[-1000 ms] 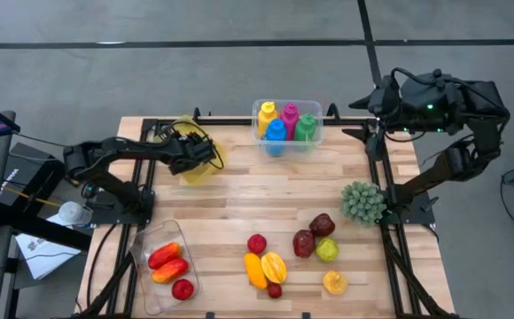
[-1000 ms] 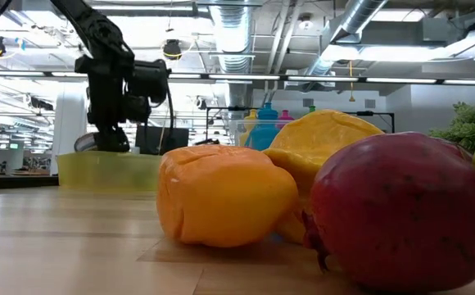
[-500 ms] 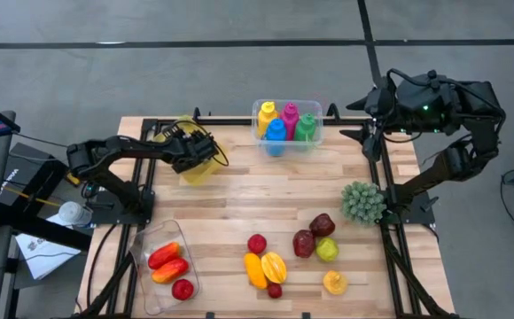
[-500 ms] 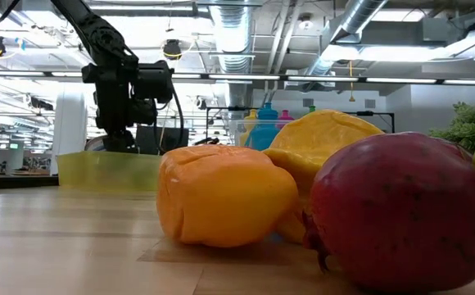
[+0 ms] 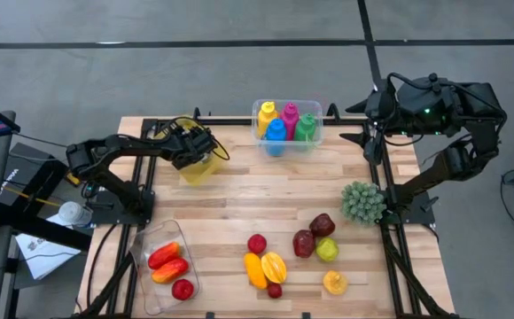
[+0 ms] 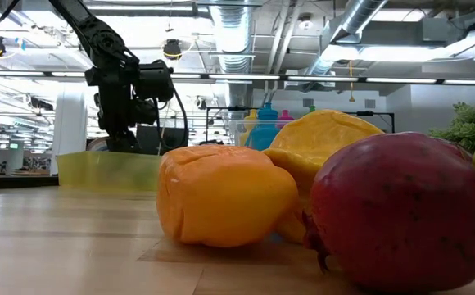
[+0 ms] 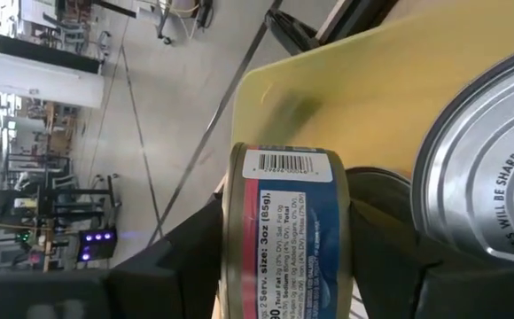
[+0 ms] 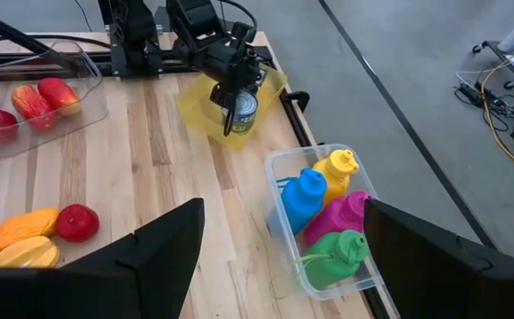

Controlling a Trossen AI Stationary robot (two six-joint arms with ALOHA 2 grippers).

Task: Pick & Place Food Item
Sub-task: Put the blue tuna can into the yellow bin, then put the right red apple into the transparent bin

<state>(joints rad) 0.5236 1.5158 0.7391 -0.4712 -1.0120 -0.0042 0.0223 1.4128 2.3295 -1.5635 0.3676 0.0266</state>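
Note:
A small can with a blue and red label [image 7: 284, 239] sits between the fingers of my left gripper [image 5: 206, 146], which is shut on it over the yellow tray [image 5: 195, 170] at the table's far left. A second can, silver lid up [image 7: 492, 177], stands in that tray [image 7: 372, 80] beside it. The low view shows the left arm [image 6: 127, 90] reaching down behind the tray's wall [image 6: 106, 170]. My right gripper [image 8: 284, 213] hangs open, high above the table's far right, holding nothing. My left gripper pinches the labelled can between its two fingers [image 7: 195, 252], one on each flat end, with the label's barcode [image 7: 284, 164] facing the wrist camera. The fingers slant down into the yellow tray. I cannot tell whether the can rests on the tray's floor.
A clear bin of coloured bottles [image 5: 286, 124] stands at the far middle. A clear tray with red fruit [image 5: 168, 266] lies near left. Loose fruit [image 5: 266, 266] fills the near middle, close to the low camera [image 6: 221, 197]. A green plant [image 5: 363, 202] stands at the right.
My left wrist has turned a little over the yellow tray and edged toward the table's right, staying shut on the can. The tray has stayed where it was.

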